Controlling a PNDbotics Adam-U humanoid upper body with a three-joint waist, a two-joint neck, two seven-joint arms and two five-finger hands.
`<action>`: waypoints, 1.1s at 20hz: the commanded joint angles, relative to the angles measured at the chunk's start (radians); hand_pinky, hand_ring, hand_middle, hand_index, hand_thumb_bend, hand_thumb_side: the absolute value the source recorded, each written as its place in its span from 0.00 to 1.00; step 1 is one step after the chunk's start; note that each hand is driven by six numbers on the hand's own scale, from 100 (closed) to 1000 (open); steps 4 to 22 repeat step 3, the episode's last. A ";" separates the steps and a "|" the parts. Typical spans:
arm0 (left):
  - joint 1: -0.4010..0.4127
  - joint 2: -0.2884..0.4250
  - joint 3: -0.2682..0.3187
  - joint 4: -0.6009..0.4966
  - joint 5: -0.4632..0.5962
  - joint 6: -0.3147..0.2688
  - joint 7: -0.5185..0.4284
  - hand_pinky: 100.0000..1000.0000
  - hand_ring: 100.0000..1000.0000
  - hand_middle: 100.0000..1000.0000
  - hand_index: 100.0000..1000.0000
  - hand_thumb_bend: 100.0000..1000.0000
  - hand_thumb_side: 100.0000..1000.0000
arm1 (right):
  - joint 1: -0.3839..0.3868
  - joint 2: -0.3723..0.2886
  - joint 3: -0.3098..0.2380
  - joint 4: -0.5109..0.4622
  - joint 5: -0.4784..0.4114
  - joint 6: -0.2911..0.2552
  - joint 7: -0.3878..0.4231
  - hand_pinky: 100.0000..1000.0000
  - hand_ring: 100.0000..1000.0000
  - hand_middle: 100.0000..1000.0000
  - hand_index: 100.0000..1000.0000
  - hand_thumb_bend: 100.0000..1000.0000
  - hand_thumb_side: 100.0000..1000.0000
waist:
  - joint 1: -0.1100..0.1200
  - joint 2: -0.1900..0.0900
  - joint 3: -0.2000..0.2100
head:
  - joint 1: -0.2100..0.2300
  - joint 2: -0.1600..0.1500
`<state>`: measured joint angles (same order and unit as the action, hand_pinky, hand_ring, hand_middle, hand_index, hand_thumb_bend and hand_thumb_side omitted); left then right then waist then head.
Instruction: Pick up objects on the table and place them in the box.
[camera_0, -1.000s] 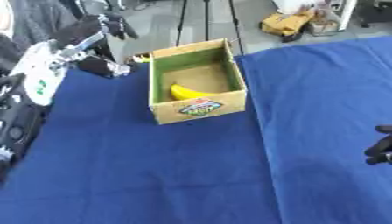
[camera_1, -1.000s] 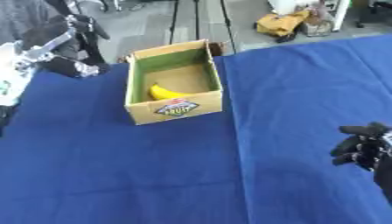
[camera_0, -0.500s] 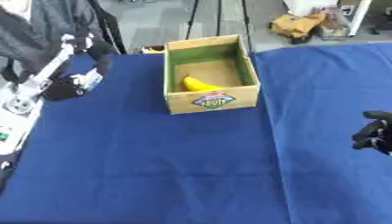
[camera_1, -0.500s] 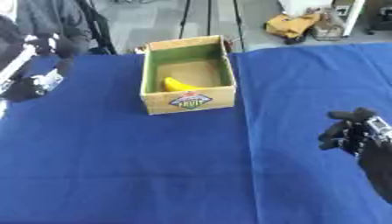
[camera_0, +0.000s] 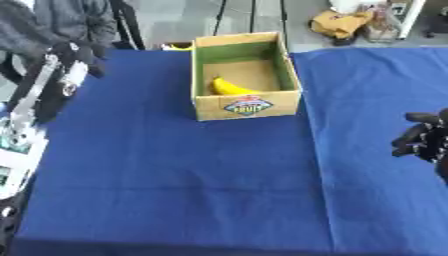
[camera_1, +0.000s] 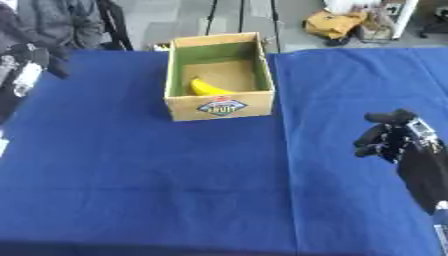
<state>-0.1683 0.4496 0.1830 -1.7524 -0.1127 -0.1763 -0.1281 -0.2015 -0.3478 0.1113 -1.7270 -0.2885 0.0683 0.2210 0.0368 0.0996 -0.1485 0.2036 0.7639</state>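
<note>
A cardboard box (camera_0: 248, 106) with a green inside stands on the blue cloth at the far middle of the table. A yellow banana (camera_0: 229, 87) lies in it against the near wall. My left hand (camera_0: 77, 59) hangs over the table's far left edge, well to the left of the box, with nothing seen in it. My right hand (camera_1: 390, 137) hovers low at the right, nearer to me than the box, its dark fingers curled and holding nothing. No loose object shows on the cloth.
The blue cloth (camera_0: 175, 175) covers the table, and a seam (camera_0: 308, 150) runs toward me from the box's right corner. A person in grey (camera_1: 57, 22) stands past the far left corner. Tripod legs and a tan bag (camera_0: 346, 22) are on the floor beyond.
The whole picture has shifted, so the camera moved. My left arm has drawn back toward the left edge. My right hand stays low at the right, a little further into view.
</note>
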 joint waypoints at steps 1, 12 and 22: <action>-0.004 0.009 0.002 -0.015 0.021 0.044 0.028 0.53 0.50 0.57 0.72 0.00 0.91 | -0.013 -0.010 -0.005 -0.024 -0.006 -0.004 -0.001 0.54 0.57 0.47 0.75 0.00 0.90 | -0.002 -0.005 -0.002 | 0.001 0.000; -0.004 0.005 -0.004 -0.017 0.020 0.056 0.025 0.53 0.50 0.57 0.72 0.00 0.91 | -0.009 -0.009 -0.012 -0.023 -0.007 -0.004 -0.010 0.54 0.57 0.47 0.75 0.00 0.92 | -0.004 -0.003 -0.005 | -0.003 -0.003; -0.004 0.005 -0.004 -0.017 0.020 0.056 0.025 0.53 0.50 0.57 0.72 0.00 0.91 | -0.009 -0.009 -0.012 -0.023 -0.007 -0.004 -0.010 0.54 0.57 0.47 0.75 0.00 0.92 | -0.004 -0.003 -0.005 | -0.003 -0.003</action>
